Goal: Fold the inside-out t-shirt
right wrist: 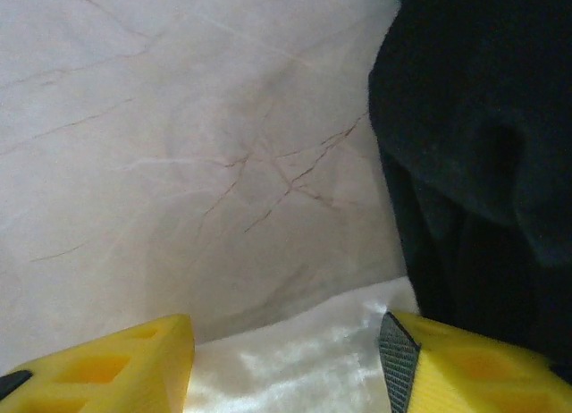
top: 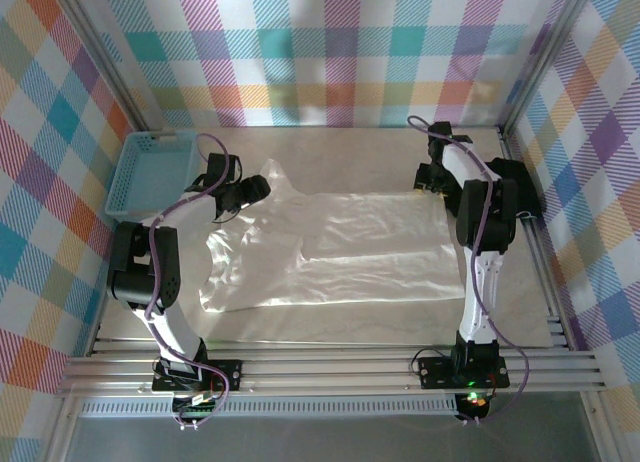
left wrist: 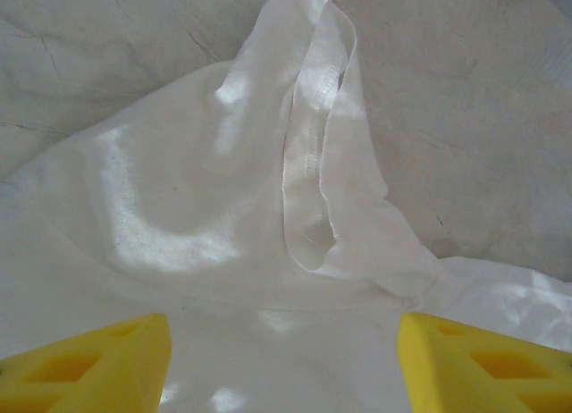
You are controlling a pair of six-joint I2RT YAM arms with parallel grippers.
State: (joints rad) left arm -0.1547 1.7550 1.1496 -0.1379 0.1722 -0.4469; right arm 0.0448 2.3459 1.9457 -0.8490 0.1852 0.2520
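The inside-out t-shirt (top: 340, 252) lies spread flat and wrinkled across the middle of the marble table, white and slightly shiny. One sleeve (left wrist: 313, 145) stands up in a loose fold at its far left end. My left gripper (top: 250, 194) hovers over that end, open, with shirt fabric (left wrist: 223, 207) under and between the yellow fingers (left wrist: 98, 364). My right gripper (top: 432, 182) is at the shirt's far right corner, open, its yellow fingers (right wrist: 465, 368) straddling the shirt's edge (right wrist: 295, 350) without pinching it.
A blue basket (top: 150, 172) stands at the back left. Dark black fabric (right wrist: 483, 145) lies right beside the right gripper. Plaid walls enclose the table (top: 340, 152), and aluminium rails (top: 330, 367) run along the near edge.
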